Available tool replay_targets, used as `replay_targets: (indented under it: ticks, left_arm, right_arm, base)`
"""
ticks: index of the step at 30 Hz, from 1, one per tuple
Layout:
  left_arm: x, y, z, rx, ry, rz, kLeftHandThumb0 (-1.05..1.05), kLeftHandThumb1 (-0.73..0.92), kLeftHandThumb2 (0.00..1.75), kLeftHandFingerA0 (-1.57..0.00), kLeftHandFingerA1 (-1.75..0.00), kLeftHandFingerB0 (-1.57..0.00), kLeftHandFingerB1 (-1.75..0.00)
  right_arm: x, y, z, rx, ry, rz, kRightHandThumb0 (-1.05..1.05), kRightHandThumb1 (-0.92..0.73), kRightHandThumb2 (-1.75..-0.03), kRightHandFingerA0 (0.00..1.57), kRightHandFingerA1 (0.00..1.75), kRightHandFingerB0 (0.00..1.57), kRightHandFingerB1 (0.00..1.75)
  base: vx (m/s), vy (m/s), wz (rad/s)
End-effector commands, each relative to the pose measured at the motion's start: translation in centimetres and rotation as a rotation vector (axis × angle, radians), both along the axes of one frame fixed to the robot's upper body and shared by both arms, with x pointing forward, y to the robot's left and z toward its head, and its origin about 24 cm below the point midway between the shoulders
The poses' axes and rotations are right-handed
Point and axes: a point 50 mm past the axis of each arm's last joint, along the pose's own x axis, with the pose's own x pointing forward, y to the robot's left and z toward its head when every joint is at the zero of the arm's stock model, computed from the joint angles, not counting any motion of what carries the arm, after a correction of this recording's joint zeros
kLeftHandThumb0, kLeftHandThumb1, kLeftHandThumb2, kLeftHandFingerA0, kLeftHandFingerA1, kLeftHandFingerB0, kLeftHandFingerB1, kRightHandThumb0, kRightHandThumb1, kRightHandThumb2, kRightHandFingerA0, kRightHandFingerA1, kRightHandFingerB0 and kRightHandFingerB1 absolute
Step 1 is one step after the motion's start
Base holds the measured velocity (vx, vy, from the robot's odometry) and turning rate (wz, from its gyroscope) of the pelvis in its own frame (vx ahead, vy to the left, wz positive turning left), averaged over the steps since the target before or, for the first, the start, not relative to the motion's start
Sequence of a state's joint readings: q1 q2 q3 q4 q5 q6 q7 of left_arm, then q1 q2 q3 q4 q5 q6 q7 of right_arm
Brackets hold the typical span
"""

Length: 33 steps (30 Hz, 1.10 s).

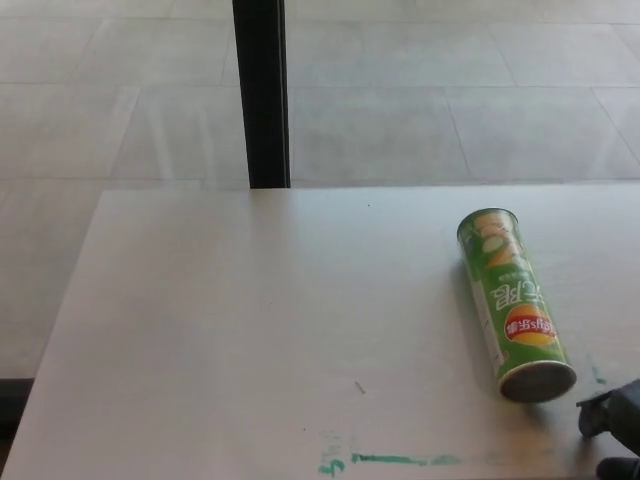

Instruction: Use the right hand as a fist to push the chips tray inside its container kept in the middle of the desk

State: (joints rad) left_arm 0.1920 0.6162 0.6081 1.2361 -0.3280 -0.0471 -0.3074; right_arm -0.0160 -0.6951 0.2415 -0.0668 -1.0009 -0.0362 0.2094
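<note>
A green chips can (513, 304) lies on its side on the right part of the pale worktop (250, 330), its far end pointing away from the robot and its near end, grey and round, facing the front edge. The right hand (617, 432) shows only as a small black part in the bottom right corner, just beside the near end of the can and not touching it; whether its fingers are pressed together or spread I cannot tell. The left hand is not visible. A green mark (385, 461) runs along the front edge of the worktop. Behind the worktop a black post (262, 95) stands on the tiled floor (450, 90).
</note>
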Motion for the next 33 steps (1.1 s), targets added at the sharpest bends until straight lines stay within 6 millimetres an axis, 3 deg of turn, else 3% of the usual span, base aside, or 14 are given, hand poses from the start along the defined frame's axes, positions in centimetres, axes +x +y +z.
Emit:
replay_targets:
  ticks: [1,3,5,9,11,13,17,21,22,24,25,30,31,33]
  left_arm:
    - [-0.2,0.1,0.1,0.009,-0.015,0.025,-0.57,0.31,1.69,-0.39,-1.14,-0.27,-0.95]
    - [-0.3,0.1,0.1,0.006,-0.012,0.018,-0.56,0.32,1.7,-0.39,-1.12,-0.24,-0.92]
    - [-0.3,0.2,0.2,0.012,-0.002,0.005,-0.58,0.32,1.69,-0.4,-1.13,-0.21,-0.88]
    - [-0.4,0.1,0.1,0.01,0.002,-0.001,-0.6,0.31,1.69,-0.38,-1.13,-0.25,-0.92]
    - [-0.4,0.1,0.1,0.012,0.015,-0.006,-0.56,0.34,1.66,-0.37,-1.06,-0.17,-0.82]
    - [-0.6,0.1,0.1,0.0,-0.001,0.018,-0.54,0.33,1.67,-0.37,-1.1,-0.24,-0.91]
    - [-0.5,0.1,0.0,0.005,0.006,0.018,-0.59,0.33,1.64,-0.37,-1.06,-0.18,-0.83]
    - [-0.5,0.1,0.0,0.007,0.007,0.016,-0.55,0.33,1.64,-0.37,-1.07,-0.19,-0.84]
    - [-0.5,0.1,0.0,0.009,0.003,0.018,-0.58,0.32,1.64,-0.37,-1.07,-0.19,-0.84]
    - [-0.6,0.1,0.1,0.001,-0.004,0.029,-0.62,0.32,1.63,-0.35,-1.06,-0.21,-0.86]
    - [-0.6,0.1,0.0,0.006,-0.003,0.034,-0.6,0.33,1.63,-0.36,-1.07,-0.22,-0.86]
    - [-0.6,0.0,-0.1,0.009,0.004,0.013,-0.62,0.38,1.61,-0.36,-1.04,-0.17,-0.82]
    - [-0.6,-0.1,-0.1,0.003,-0.002,0.016,-0.45,0.64,1.42,-0.26,-0.83,0.0,-0.65]
    - [-0.7,-0.1,-0.2,-0.002,-0.007,0.021,-0.45,0.61,1.4,-0.26,-0.82,-0.01,-0.65]
  right_arm:
    - [-2.3,-2.1,3.3,0.137,0.075,-0.043,-0.73,-0.84,-0.66,0.85,0.84,0.62,0.48]
    - [-2.7,-2.6,4.4,0.17,0.035,-0.048,-0.73,-0.83,-0.66,0.88,0.79,0.63,0.47]
    - [-3.2,-3.2,6.2,0.176,0.007,-0.083,-0.71,-0.85,-0.66,0.85,0.86,0.58,0.46]
    - [-3.8,-4.6,8.9,0.186,-0.039,-0.136,-0.71,-0.86,-0.66,0.84,0.8,0.58,0.42]
    - [-4.1,-5.9,10.2,0.196,-0.124,-0.174,-0.72,-0.85,-0.66,0.88,0.84,0.64,0.4]
    - [-4.5,-7.8,11.2,0.251,-0.197,-0.254,-0.67,-0.81,-0.65,0.93,0.8,0.65,0.41]
    - [-5.0,-9.9,11.6,0.274,-0.234,-0.345,-0.66,-0.79,-0.64,0.96,0.72,0.68,0.42]
    - [-6.2,-14.4,9.5,0.291,-0.324,-0.515,-0.63,-0.77,-0.63,1.0,0.78,0.7,0.45]
    - [-6.9,-15.9,8.5,0.312,-0.308,-0.595,-0.61,-0.67,-1.06,0.84,0.78,0.58,0.62]
    - [-7.6,-17.1,7.5,0.319,-0.303,-0.689,-0.64,-0.68,-1.07,0.84,0.78,0.56,0.6]
    - [-8.1,-17.6,6.7,0.336,-0.34,-0.711,-0.63,-0.78,-0.64,0.88,0.69,0.66,0.47]
    - [-11.0,-20.3,0.9,0.473,-0.388,-0.978,-0.6,-0.74,-0.62,0.84,0.91,0.61,0.51]
    - [-11.3,-20.5,-0.1,0.49,-0.406,-1.026,-0.6,-0.73,-0.62,0.87,0.86,0.65,0.51]
    - [-11.8,-20.6,-1.4,0.52,-0.378,-1.087,-0.62,-0.77,-0.63,0.8,0.86,0.6,0.5]
  base:
    - [0.0,0.0,0.0]
    - [0.0,0.0,0.0]
    - [0.0,0.0,0.0]
    - [0.0,0.0,0.0]
    - [0.0,0.0,0.0]
    - [0.0,0.0,0.0]
    - [0.0,0.0,0.0]
    - [0.0,0.0,0.0]
    - [0.0,0.0,0.0]
    - [0.0,0.0,0.0]
    - [0.0,0.0,0.0]
    - [0.0,0.0,0.0]
    - [0.0,0.0,0.0]
    - [0.0,0.0,0.0]
